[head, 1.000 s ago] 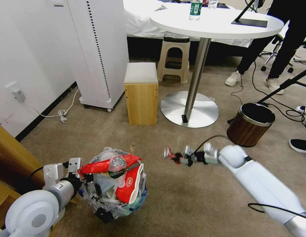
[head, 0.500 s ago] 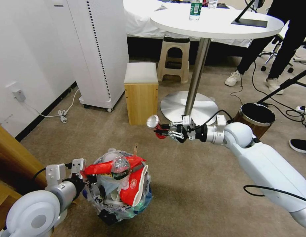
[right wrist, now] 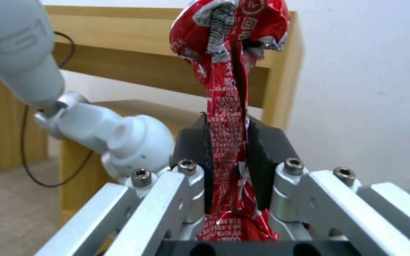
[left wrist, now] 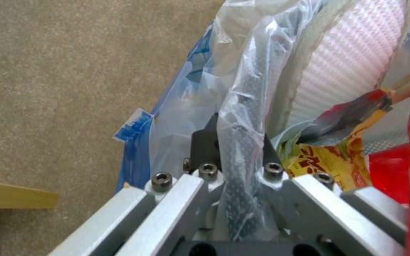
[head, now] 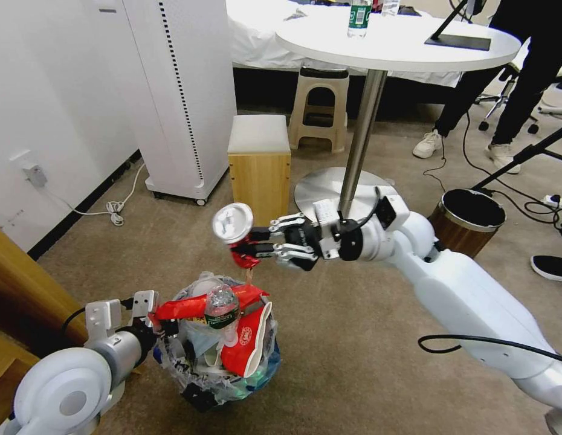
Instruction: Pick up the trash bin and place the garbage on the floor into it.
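Carpeted bedroom-style room: white-sheeted bed point(head: 257, 36), round table point(head: 408, 42), plastic stool point(head: 320, 106), wooden stool point(head: 260, 172).

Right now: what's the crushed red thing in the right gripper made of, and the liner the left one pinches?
crushed red can: looks like thin printed metal, glossy, with sharp creases and a silver end; could be foil.
bin liner: clear thin plastic film, crinkled and see-through.
right gripper is shut on the can; left gripper is shut on the liner at the bin's edge.

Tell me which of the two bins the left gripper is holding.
The left gripper is shut on the rim of the small bin, bag-lined and heaped with rubbish. The brown wood-patterned bin stands apart, beyond the right arm.
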### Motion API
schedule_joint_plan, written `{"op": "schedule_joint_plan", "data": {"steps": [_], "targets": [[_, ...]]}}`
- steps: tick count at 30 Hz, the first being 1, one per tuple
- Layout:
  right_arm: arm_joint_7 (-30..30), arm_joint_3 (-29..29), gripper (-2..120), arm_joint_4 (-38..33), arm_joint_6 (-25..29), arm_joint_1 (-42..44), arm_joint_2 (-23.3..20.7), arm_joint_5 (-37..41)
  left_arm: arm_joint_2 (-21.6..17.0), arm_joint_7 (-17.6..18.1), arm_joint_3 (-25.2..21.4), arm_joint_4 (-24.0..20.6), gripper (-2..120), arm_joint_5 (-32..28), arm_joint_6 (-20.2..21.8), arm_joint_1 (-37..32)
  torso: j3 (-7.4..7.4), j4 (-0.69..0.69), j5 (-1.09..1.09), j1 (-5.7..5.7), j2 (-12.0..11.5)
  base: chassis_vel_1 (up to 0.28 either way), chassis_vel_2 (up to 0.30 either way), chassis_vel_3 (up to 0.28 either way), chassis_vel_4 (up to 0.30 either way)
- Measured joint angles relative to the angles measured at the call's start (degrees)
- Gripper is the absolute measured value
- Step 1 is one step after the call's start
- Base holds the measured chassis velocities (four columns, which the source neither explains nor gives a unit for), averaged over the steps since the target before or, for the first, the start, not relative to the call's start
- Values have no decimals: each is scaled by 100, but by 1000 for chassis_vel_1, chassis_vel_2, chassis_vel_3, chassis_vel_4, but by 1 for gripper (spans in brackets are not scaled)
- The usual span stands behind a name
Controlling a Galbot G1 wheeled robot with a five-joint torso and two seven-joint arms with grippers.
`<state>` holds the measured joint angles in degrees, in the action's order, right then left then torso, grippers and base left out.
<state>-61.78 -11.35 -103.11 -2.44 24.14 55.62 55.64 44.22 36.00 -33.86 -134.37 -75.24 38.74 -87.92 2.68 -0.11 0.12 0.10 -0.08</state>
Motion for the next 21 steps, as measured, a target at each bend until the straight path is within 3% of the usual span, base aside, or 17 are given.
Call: {"op": "schedule_joint_plan", "data": {"steps": [11, 21], "targets": [[-157, -691, 14, 416, 102, -542, 452, 199, -1, -12, -12, 73, 1, 1, 0, 38, 0, 1, -1, 0, 0, 0, 0, 0, 0], [-236, -1195, 14, 579, 189, -96, 553, 117, -20, -75, -24, 158, 1, 14, -2, 93, 0, 0, 0, 0, 0, 0, 0, 0, 0]]}}
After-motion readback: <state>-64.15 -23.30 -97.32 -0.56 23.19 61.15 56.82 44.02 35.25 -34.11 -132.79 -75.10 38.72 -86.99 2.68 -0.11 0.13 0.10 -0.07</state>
